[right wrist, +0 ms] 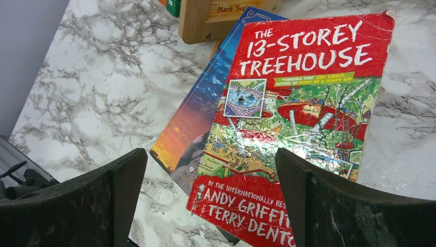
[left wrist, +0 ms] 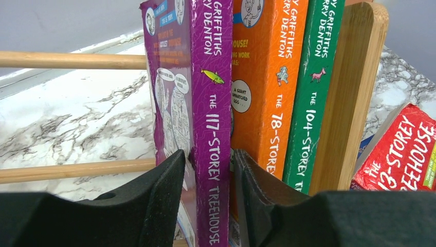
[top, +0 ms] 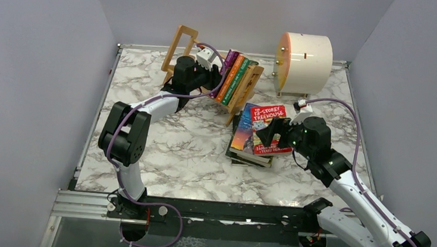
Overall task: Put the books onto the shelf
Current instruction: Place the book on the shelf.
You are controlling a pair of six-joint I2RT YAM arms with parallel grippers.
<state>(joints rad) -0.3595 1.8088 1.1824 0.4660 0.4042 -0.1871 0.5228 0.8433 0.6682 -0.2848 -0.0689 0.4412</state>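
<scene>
Four books stand upright on the light-wood shelf (top: 249, 87): purple (left wrist: 213, 128), orange (left wrist: 267, 77), green and tan, with the tan one against the end piece (left wrist: 349, 92). My left gripper (left wrist: 208, 170) straddles the purple book's spine. Its jaws stand slightly open, with a thin gap on each side. A stack of books (top: 250, 144) lies flat on the table, topped by a red book (right wrist: 298, 103) over a blue-and-orange one (right wrist: 195, 118). Just above the red cover's lower edge hovers my right gripper (right wrist: 211, 175), wide open and holding nothing.
A cream cylindrical drum (top: 303, 62) stands at the back right, behind the stack. The shelf's left end piece (top: 178, 48) leans near the back wall, and its rails (left wrist: 72, 60) run left of the purple book. Grey walls close in the marble table (top: 165, 155).
</scene>
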